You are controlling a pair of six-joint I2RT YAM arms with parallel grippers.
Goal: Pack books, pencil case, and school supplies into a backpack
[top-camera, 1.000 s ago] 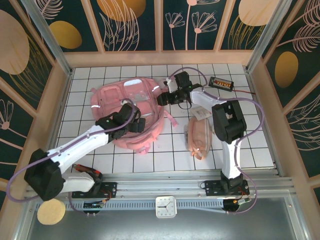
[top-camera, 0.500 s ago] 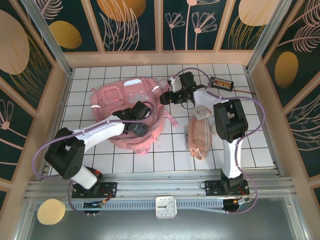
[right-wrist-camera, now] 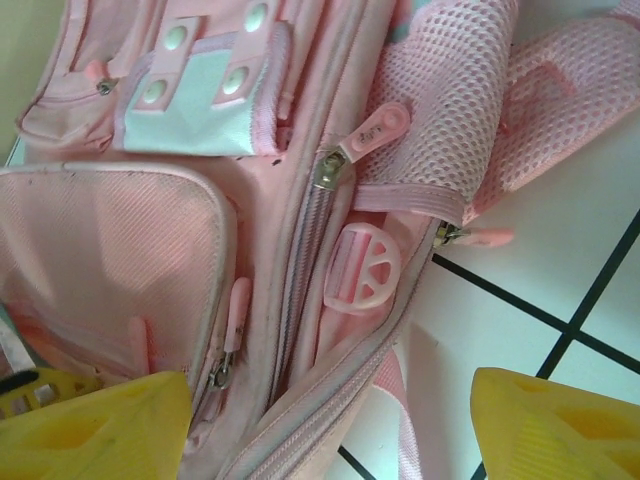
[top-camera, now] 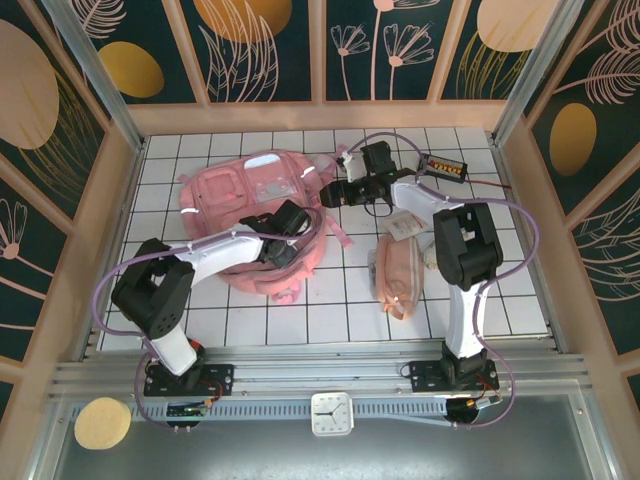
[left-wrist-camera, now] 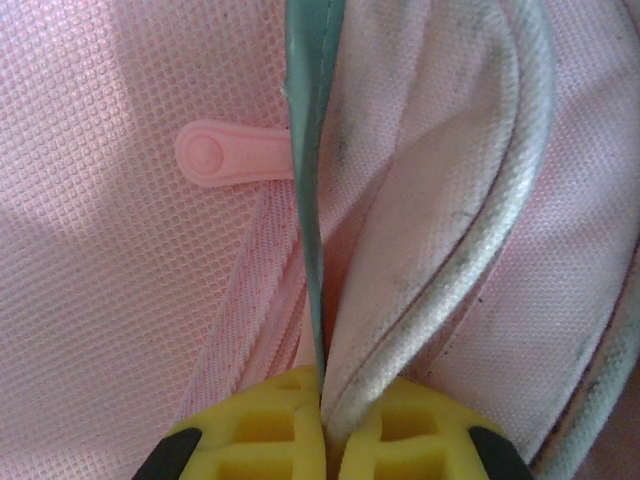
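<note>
Opening step: left gripper (left-wrist-camera: 322, 440) clenched on backpack (top-camera: 240, 195) flap (left-wrist-camera: 420, 200), right gripper (right-wrist-camera: 325, 415) released beside the zip (right-wrist-camera: 312, 240); next, probably lift the flap to widen the mouth.

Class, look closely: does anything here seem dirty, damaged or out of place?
On the large soft pink backpack, the white piped trim pinched in the left gripper is grubby with dark scuff marks. Nothing looks spilled or torn.
</note>
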